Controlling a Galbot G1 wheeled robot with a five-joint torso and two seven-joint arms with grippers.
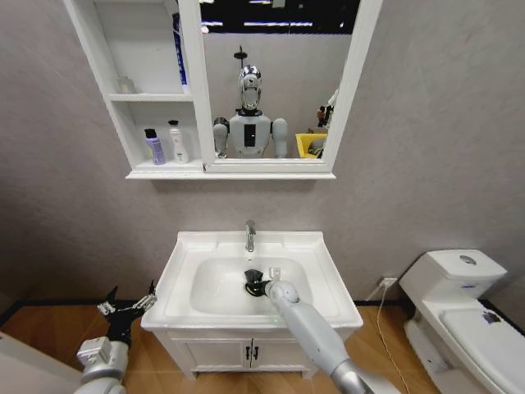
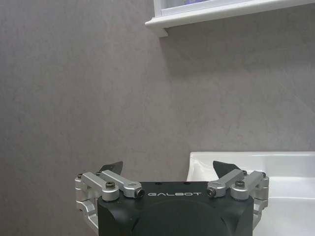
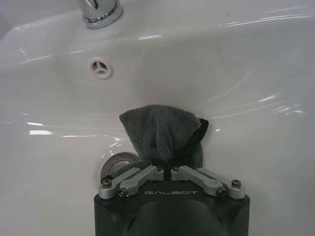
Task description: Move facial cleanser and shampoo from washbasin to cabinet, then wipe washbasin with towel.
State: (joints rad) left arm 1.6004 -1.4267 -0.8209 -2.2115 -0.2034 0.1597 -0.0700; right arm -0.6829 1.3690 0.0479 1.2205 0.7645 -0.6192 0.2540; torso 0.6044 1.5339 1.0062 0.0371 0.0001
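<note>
From the head camera I see my right gripper down in the bowl of the washbasin, pinching the dark towel below the tap. My left gripper hangs spread just beside the basin's left edge. Two bottles stand in the cabinet by the mirror; a toilet sits to the right.

The left wrist camera shows the spread fingers facing the grey wall.

The right wrist camera shows the towel bunched, grey, upright in the closed fingers, partly covering the drain, with the overflow hole beyond.
</note>
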